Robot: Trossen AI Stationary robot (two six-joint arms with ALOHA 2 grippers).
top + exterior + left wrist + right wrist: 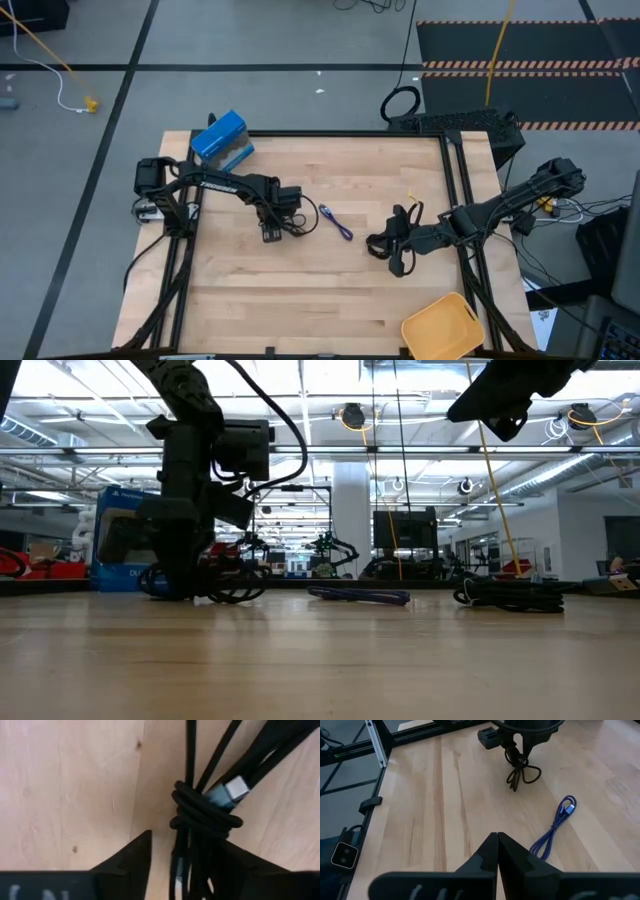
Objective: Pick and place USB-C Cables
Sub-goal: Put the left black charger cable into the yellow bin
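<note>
My left gripper [270,232] [186,845] points down at the table's middle left, open. Its fingers stand on either side of a black USB-C cable [200,815] [293,226], a bundle wound at its middle that lies on the wood. The blue-purple cable [336,222] [555,827] lies loose at the table's centre. A second black cable [510,594] [381,243] lies further right. My right gripper [497,837] [400,264] hovers above the table near it, shut on nothing. My left gripper comes from above with the black cable's strands [192,865], just below the wound middle, running between its fingers. A gap shows on one side. Against the other finger [240,870] the strands lie close, and I cannot tell whether they touch.
A blue box [220,140] stands at the table's far left corner. A yellow bin [440,325] sits at the near right corner. Black rails [455,170] frame the table, and bare wood lies across its near half.
</note>
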